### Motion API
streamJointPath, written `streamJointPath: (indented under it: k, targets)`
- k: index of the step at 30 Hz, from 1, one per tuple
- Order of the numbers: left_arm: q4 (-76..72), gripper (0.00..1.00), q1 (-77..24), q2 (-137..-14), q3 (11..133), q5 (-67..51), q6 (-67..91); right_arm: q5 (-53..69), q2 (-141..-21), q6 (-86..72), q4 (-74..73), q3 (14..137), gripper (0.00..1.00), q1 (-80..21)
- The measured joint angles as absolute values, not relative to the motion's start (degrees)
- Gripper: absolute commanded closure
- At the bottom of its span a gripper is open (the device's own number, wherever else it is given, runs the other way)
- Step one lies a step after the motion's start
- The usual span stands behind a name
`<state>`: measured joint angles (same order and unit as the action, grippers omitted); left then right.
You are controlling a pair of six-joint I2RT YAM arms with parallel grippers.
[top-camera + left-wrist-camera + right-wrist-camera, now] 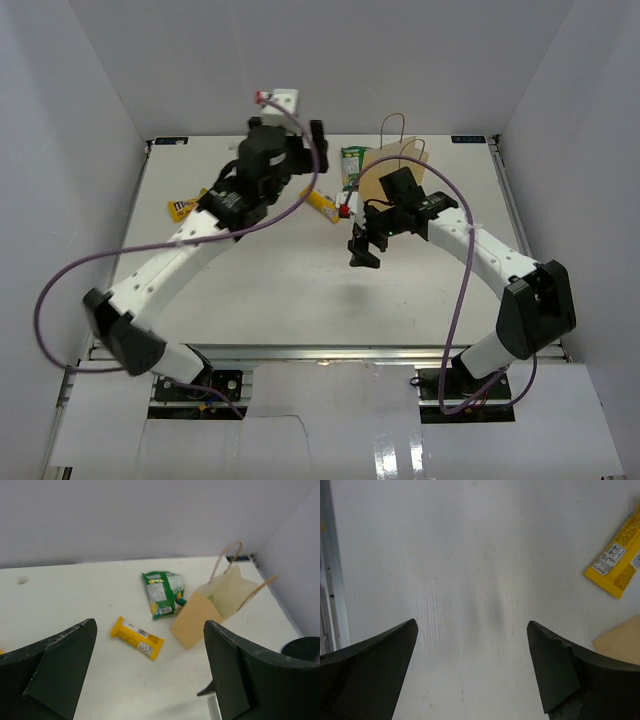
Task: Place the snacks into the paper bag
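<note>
The tan paper bag (396,160) sits at the back right, standing upright with its mouth and looped handles facing up; it also shows in the left wrist view (200,620). A green pouch (352,166) (162,593) lies against its left side. A yellow-orange bar (322,205) (137,637) (617,560) lies in front of the pouch. A yellow packet (185,207) lies at the far left. My left gripper (312,150) (149,625) is open and empty, above the table left of the bar. My right gripper (362,248) (471,625) is open and empty over bare table, in front of the bag.
White enclosure walls stand on three sides. A metal rail (330,580) runs along the table's edge. A corner of the bag (620,640) shows at the right of the right wrist view. Part of the right arm (302,650) shows beside the bag.
</note>
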<state>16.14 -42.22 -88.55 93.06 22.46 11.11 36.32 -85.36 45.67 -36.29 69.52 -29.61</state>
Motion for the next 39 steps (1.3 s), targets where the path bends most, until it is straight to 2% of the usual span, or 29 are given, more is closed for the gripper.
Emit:
streamJointPath:
  k: [5,9,16,21,27,31,35,38,39]
  targets:
    - [18.0,0.02,-37.8,-61.8,81.3,26.2,17.4,21.0,-96.7,33.1,-27.2,75.4,0.02,-36.7]
    - [19.0,0.02,-38.0,-49.5,78.0,27.3,22.4,11.4,-105.4,25.8,-20.6,81.6,0.03,-40.2]
    - [24.1,0.02,-38.0,-45.1,69.3,28.1,30.7,-5.1,-123.9,19.6,-16.1,100.4,0.05,-41.5]
    - [27.7,0.02,-38.0,-45.1,66.5,27.2,34.1,-11.1,-131.8,18.4,-15.1,105.6,0.1,-40.7]
    - [28.1,0.02,-38.0,-44.0,66.5,26.7,36.2,-12.2,-133.4,17.1,-14.8,106.7,0.28,-39.6]
    - [28.1,0.02,-38.0,-44.0,66.5,26.6,36.8,-10.3,-133.4,16.0,-14.5,105.7,0.48,-38.7]
    - [28.0,0.02,-38.0,-44.6,66.5,26.5,37.1,-8.5,-133.1,15.4,-12.9,104.0,0.57,-38.3]
    - [28.0,0.02,-38.0,-45.5,66.5,26.5,37.1,-7.3,-132.7,15.6,-12.2,103.4,0.7,-37.9]
    - [27.9,0.02,-38.0,-45.7,66.5,26.4,37.1,-6.9,-132.4,15.8,-12.1,103.2,0.71,-37.8]
